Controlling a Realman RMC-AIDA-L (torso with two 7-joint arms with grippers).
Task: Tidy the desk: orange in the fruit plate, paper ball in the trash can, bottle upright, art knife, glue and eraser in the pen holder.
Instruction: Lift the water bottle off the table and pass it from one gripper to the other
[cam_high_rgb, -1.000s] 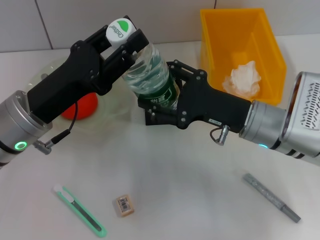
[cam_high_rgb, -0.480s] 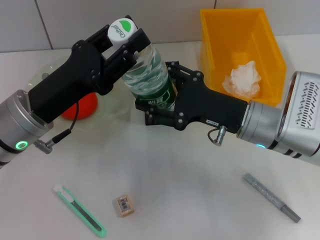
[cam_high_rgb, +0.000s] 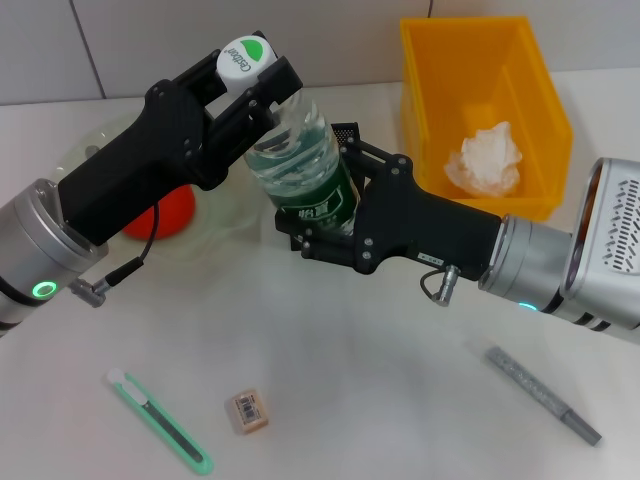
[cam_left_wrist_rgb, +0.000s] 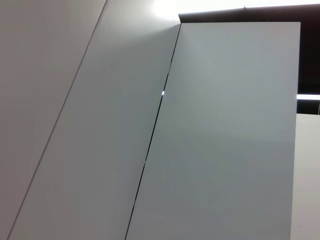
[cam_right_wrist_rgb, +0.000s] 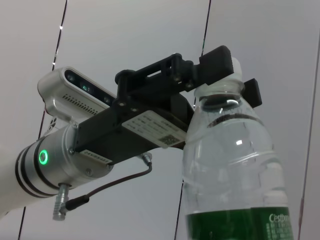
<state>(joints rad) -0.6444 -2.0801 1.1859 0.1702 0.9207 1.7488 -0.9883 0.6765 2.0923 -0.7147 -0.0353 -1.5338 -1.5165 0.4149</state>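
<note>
Left gripper (cam_high_rgb: 243, 75) fingers clamped on bottle (cam_high_rgb: 298, 165) cap; right gripper (cam_high_rgb: 322, 215) fingers clamped on its green-labelled base. Bottle off the worktop (cam_high_rgb: 340, 340), tilted, cap toward 11 o'clock. Orange (cam_high_rgb: 163, 213) in plate (cam_high_rgb: 90, 150) at 9 o'clock of bottle; paper ball (cam_high_rgb: 487, 160) in yellow can (cam_high_rgb: 455, 70) at 3 o'clock.

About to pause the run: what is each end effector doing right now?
Left end effector: shut on the bottle at its cap end.
Right end effector: shut on the bottle's green-labelled lower body.
</note>
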